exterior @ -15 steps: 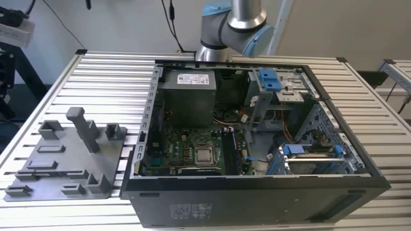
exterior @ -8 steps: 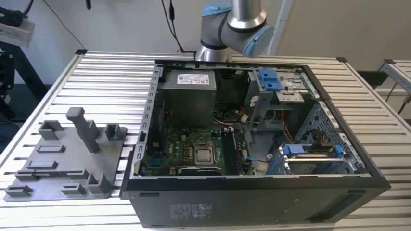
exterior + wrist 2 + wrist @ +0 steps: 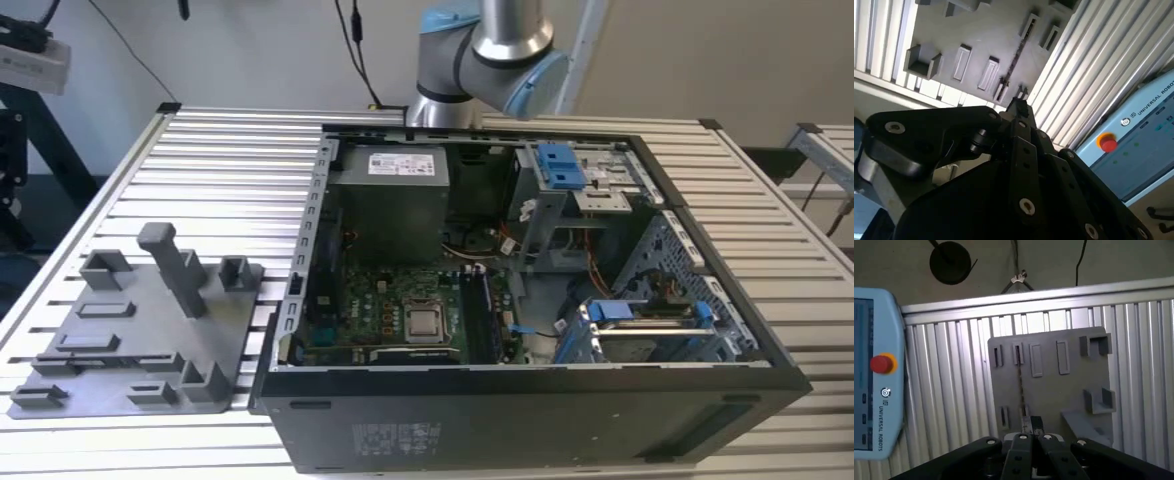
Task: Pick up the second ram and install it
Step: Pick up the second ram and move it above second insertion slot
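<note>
Second ram, a thin, flat, dark memory stick, seen edge-on in the first wrist view. Upright on its long edge in a narrow slot of the flat grey plastic holder plate. Black metal gripper above that plate, pointing down at it, lined up with the stick's length. Near end of the stick just beyond the gripper's tip in both wrist views, the two apart. Clenched, on nothing.

In the exterior view, same plate flat on the ribbed aluminium table, just beside the open black computer case, on the exterior view's left of it. Silver-and-blue arm behind the case. Pale blue teach pendant with a round red button, off to one side of the plate.
</note>
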You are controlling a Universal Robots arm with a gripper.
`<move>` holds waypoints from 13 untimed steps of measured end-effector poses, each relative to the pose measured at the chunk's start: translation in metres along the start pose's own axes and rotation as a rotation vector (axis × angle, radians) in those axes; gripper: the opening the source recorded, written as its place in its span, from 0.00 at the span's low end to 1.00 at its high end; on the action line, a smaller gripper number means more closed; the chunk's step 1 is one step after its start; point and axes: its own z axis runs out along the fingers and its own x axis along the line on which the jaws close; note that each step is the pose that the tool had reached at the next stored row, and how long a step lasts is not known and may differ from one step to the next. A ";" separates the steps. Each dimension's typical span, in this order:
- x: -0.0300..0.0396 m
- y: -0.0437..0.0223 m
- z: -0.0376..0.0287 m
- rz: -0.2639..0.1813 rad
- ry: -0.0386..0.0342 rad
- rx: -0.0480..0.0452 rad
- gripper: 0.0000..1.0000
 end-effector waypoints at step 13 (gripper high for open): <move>-0.0006 0.0017 0.0024 -0.105 0.0003 0.0025 0.11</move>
